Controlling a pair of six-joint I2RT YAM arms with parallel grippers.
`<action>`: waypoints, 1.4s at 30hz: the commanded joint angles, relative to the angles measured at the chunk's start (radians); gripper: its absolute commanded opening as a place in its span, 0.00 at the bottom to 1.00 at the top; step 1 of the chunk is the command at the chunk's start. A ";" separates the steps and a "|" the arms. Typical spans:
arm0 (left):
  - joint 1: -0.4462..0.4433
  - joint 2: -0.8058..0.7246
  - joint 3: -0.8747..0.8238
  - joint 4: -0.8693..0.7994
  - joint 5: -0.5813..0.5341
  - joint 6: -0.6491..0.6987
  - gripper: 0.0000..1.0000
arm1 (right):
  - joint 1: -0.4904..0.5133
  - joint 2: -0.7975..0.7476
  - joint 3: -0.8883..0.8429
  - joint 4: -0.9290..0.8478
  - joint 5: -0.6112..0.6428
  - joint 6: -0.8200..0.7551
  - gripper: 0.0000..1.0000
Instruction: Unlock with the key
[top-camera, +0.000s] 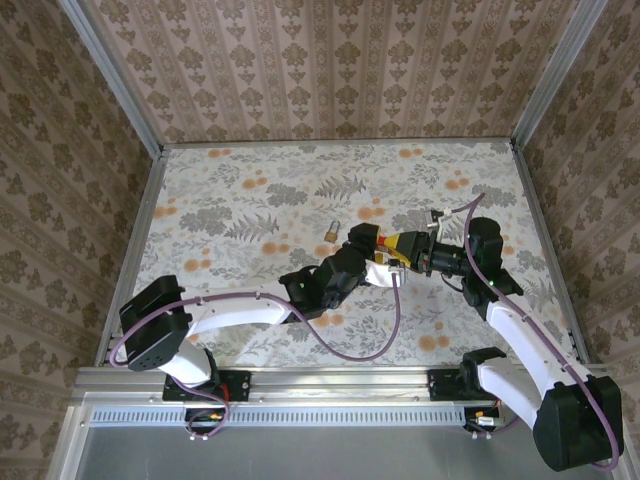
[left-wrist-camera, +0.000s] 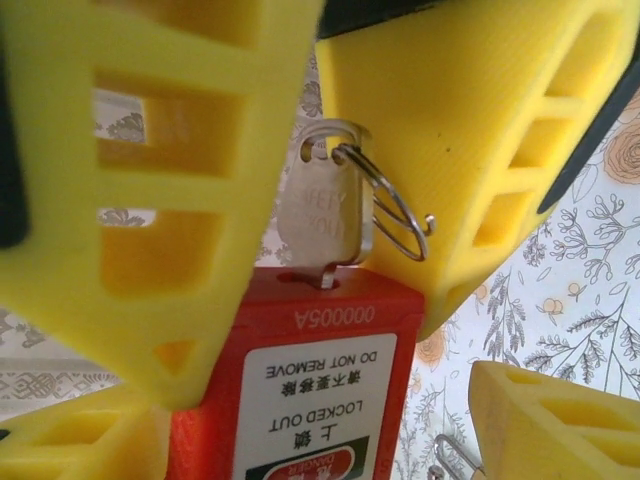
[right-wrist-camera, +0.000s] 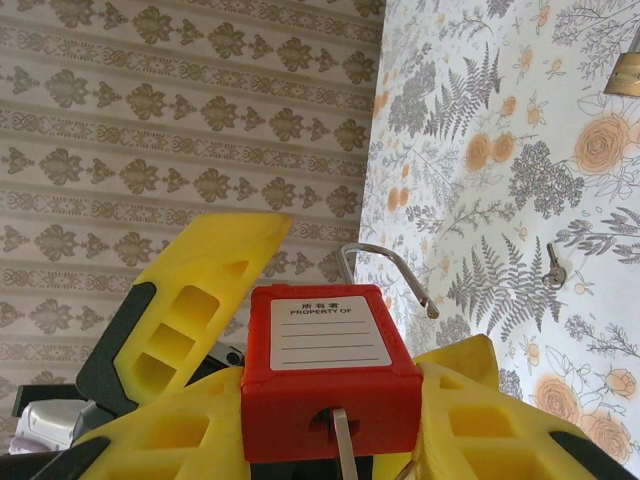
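Left wrist view puts the key (left-wrist-camera: 325, 215) at the centre. Its blade is sunk in the keyway at one end of a red padlock (left-wrist-camera: 310, 390), so only the flat silver head and a wire key ring (left-wrist-camera: 395, 210) stand out. The key's long axis carries on the line of the padlock body, and the unlocking turn would have to be made about that line.

The left gripper (left-wrist-camera: 312, 335) straddles the head with a yellow finger (left-wrist-camera: 150, 200) beside each thin edge, and the key's broad face is turned to the camera. Whether those fingers press on the metal or stand just clear cannot be told.

The right gripper (right-wrist-camera: 330, 405) is clamped on the padlock body from both sides. The key (right-wrist-camera: 343, 440) sticks out of the end near its camera, and the silver shackle (right-wrist-camera: 385, 265) is at the far end.

Seen from the top external view, the two grippers meet nose to nose over the right-centre of the surface (top-camera: 250, 200). The left arm reaches across and is the one at the key. A brass padlock (top-camera: 330, 231) lies on the surface, well apart.
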 joint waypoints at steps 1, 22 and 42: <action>0.007 0.004 0.021 0.038 -0.018 0.035 0.71 | 0.006 -0.015 -0.010 -0.008 -0.003 -0.003 0.21; 0.013 0.073 0.053 0.078 -0.027 0.134 0.45 | 0.006 -0.034 -0.005 -0.104 -0.034 -0.030 0.20; -0.002 0.066 0.031 -0.011 -0.037 0.082 0.35 | -0.023 -0.021 0.047 -0.193 -0.018 -0.086 0.62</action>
